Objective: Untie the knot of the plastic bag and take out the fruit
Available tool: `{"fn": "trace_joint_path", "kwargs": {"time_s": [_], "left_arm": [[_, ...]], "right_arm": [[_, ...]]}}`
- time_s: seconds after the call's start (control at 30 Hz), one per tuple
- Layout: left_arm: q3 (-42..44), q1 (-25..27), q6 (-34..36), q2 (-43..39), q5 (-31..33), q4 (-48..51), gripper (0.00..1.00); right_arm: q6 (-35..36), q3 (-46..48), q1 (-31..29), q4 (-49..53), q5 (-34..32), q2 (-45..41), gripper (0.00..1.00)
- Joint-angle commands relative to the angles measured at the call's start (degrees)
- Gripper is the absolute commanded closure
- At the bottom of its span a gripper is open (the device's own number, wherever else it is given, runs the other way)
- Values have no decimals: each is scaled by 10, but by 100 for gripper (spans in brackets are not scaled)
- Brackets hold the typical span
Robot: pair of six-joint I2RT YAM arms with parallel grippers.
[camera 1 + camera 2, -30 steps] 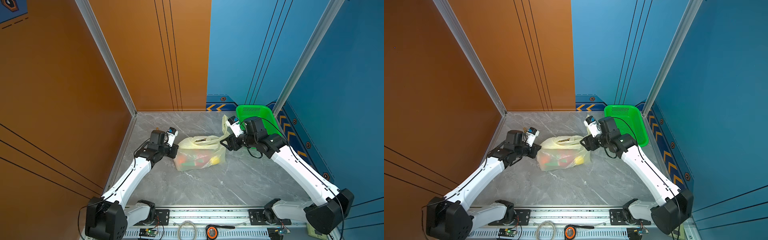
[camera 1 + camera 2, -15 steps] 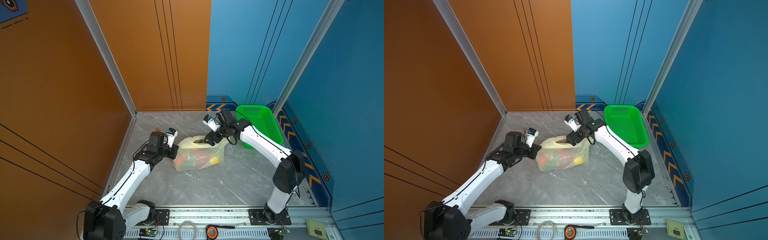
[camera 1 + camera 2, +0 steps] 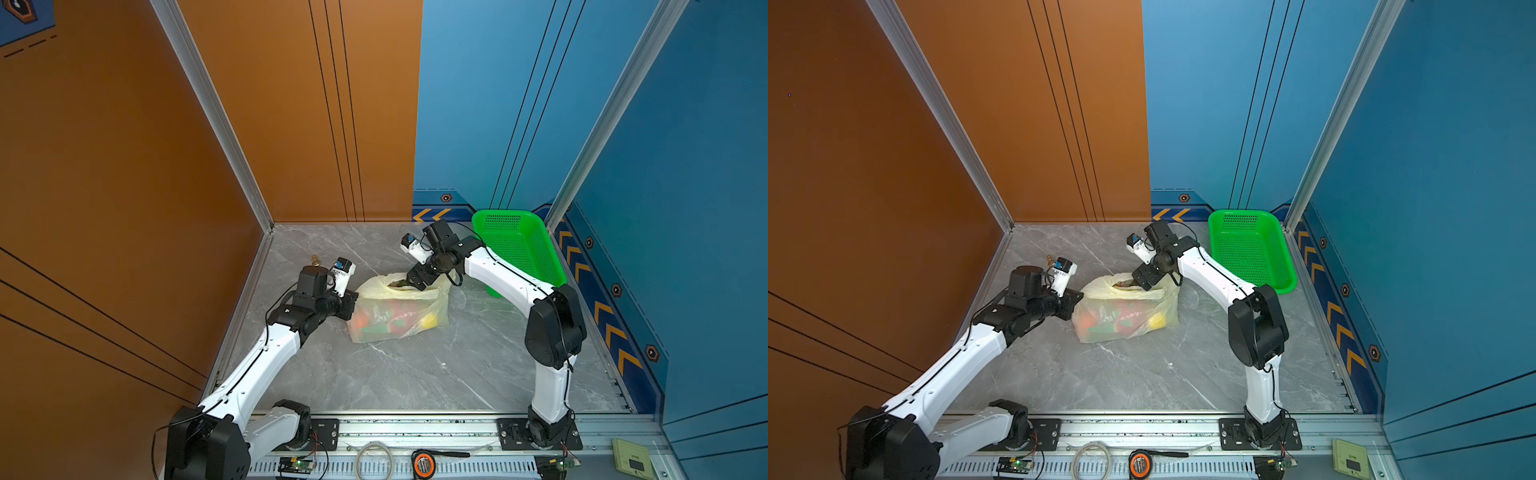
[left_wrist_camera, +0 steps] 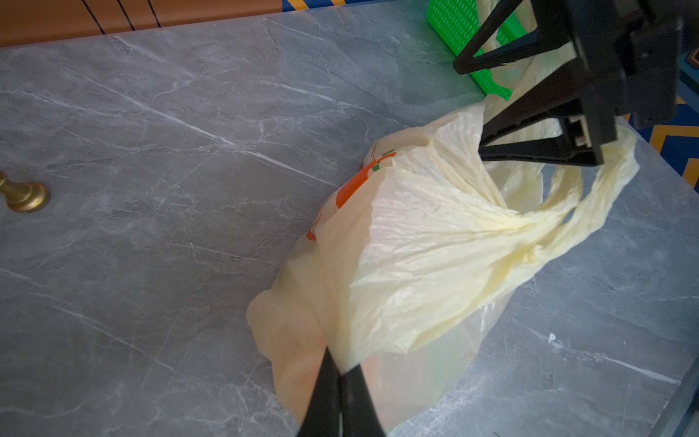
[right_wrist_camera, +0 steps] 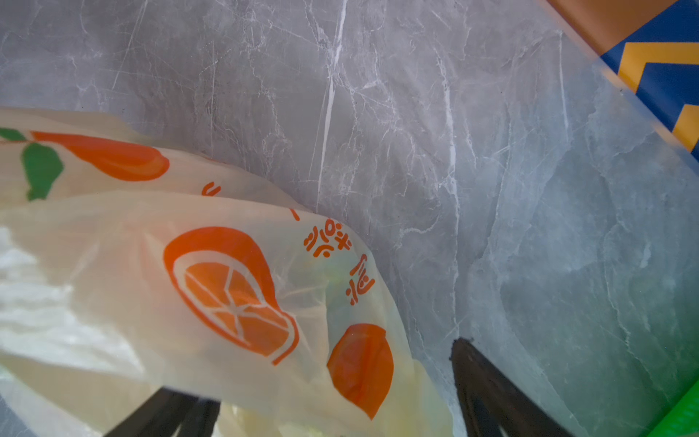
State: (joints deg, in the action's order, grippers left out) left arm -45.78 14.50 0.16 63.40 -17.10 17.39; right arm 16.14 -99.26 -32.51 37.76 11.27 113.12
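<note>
**mk_bots:** What did the setup look like?

**rigwatcher:** It was a boxed-in cell. There was an orange wall (image 3: 166,145) on the left and back and a blue wall (image 3: 685,166) on the right, with a grey marble-look bench (image 3: 415,374) underneath. A green basket (image 3: 519,249) sat in the far right corner. The plastic bag (image 3: 399,307) lay roughly mid-bench between the two arms, mouth facing up and gaping in both top views.

**mk_bots:** And the jaws?

**rigwatcher:** The left gripper (image 4: 340,372) was at the bag's left end, with its jaws clenched tight on a fold of the film. The right gripper (image 4: 469,109) was at the far rim of the mouth, on the basket side, and its jaws were spread wide, not holding anything. In the right wrist view one of its fingers (image 5: 491,389) was over bare bench and the other was tucked under the printed film.

**mk_bots:** Was the fruit out?

**rigwatcher:** Nope. The fruit (image 3: 386,322) was all inside the bag, showing as red, orange, green and yellow blobs through the plastic. The handle strips (image 4: 529,223) were bunched and twisted, with a loose loop beside the right gripper. I honestly couldn't tell if they were tied. A small brass figure (image 4: 24,195) stood on its own towards the back left, well apart from the bag.
</note>
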Motion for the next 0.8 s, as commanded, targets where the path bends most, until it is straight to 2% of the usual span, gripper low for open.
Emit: {"fn": "trace_joint_path", "kwargs": {"time_s": [0.0, 0.07, 0.1, 0.13, 0.2, 0.27, 0.33, 0.37, 0.4, 0.43, 0.5, 0.53, 0.67, 0.77], "left_arm": [[8, 3, 10, -15, -19, -5, 100], [9, 3, 10, -17, -19, -5, 100], [10, 3, 10, -19, -18, -5, 100], [11, 3, 9, -20, -17, -4, 100], [12, 2, 10, -22, -16, -1, 100], [13, 2, 10, -25, -13, 2, 100], [14, 2, 7, -28, -7, 6, 100], [12, 1, 3, -28, -4, 10, 95], [8, 0, -4, -30, 3, 15, 75], [3, -2, -13, -34, 10, 19, 51], [-6, -3, -31, -46, 24, 23, 13], [-12, -3, -41, -54, 28, 23, 0], [-48, -2, -76, -65, 38, 19, 2], [-85, 16, -92, -38, 31, 19, 2]], "right_arm": [[8, -31, 3, -16, -9, 20, 11], [11, -33, 6, -15, 10, 32, 16], [11, -50, 8, -15, 25, 38, 22], [12, -51, 10, -15, 44, 40, 34], [11, -52, 12, -14, 73, 40, 69], [8, -47, 12, -12, 92, 32, 100], [1, -40, 11, -13, 101, 16, 100], [-1, -26, 11, -13, 103, 7, 100], [-5, -15, 11, -13, 105, -4, 100], [-9, -7, 11, -13, 103, -16, 100], [-18, 7, 9, -11, 95, -40, 100], [-22, 15, 7, -11, 92, -53, 100], [-38, 34, -1, -1, 81, -91, 100], [-52, 41, -9, 5, 76, -110, 100]]}}
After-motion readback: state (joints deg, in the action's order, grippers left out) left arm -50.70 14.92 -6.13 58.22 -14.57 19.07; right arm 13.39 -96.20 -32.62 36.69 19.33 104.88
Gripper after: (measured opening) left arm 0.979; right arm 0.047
